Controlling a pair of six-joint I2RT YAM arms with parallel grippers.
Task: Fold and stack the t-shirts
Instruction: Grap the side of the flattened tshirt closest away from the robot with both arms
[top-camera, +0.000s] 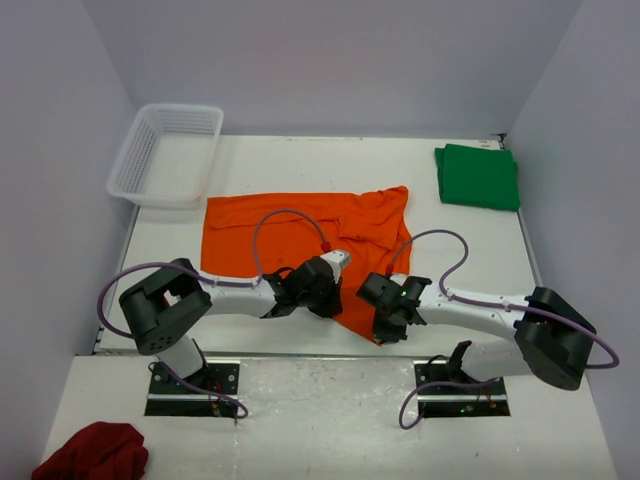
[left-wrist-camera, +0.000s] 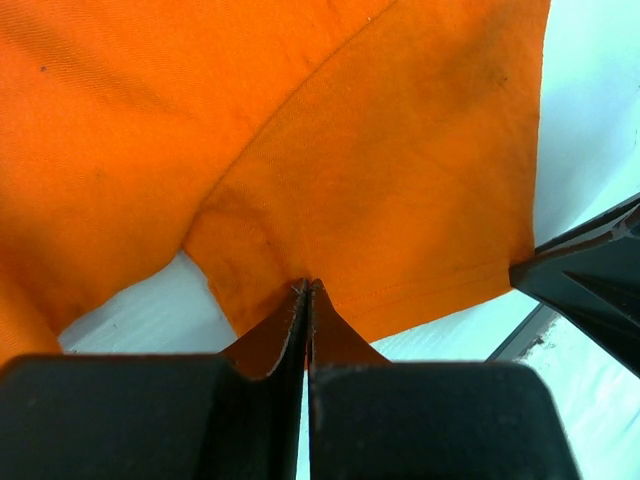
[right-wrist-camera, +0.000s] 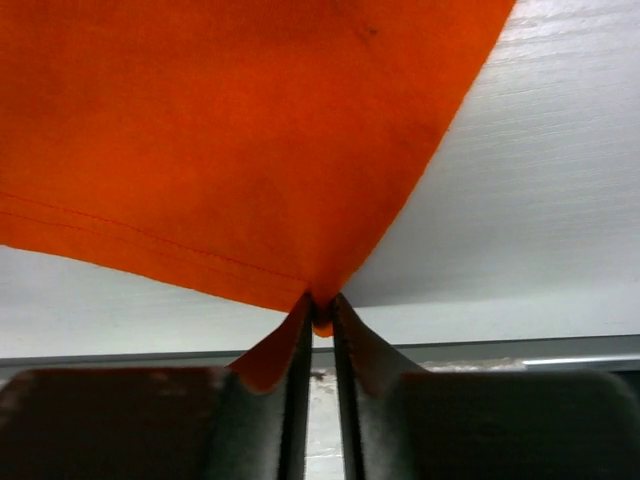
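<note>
The orange t-shirt (top-camera: 300, 235) lies spread across the middle of the table, its near part pulled toward the arms. My left gripper (top-camera: 303, 293) is shut on its near hem, seen pinched in the left wrist view (left-wrist-camera: 308, 285) with the orange cloth (left-wrist-camera: 330, 150) above. My right gripper (top-camera: 383, 325) is shut on the shirt's near right corner, pinched between the fingertips in the right wrist view (right-wrist-camera: 320, 305), the orange cloth (right-wrist-camera: 230, 130) fanning out above. The folded dark green t-shirt (top-camera: 478, 177) lies at the table's far right, away from both grippers.
A clear plastic basket (top-camera: 166, 153) stands at the far left corner. A dark red cloth (top-camera: 92, 452) lies on the lower surface at the near left. The table's near edge (right-wrist-camera: 500, 348) runs just below the right gripper.
</note>
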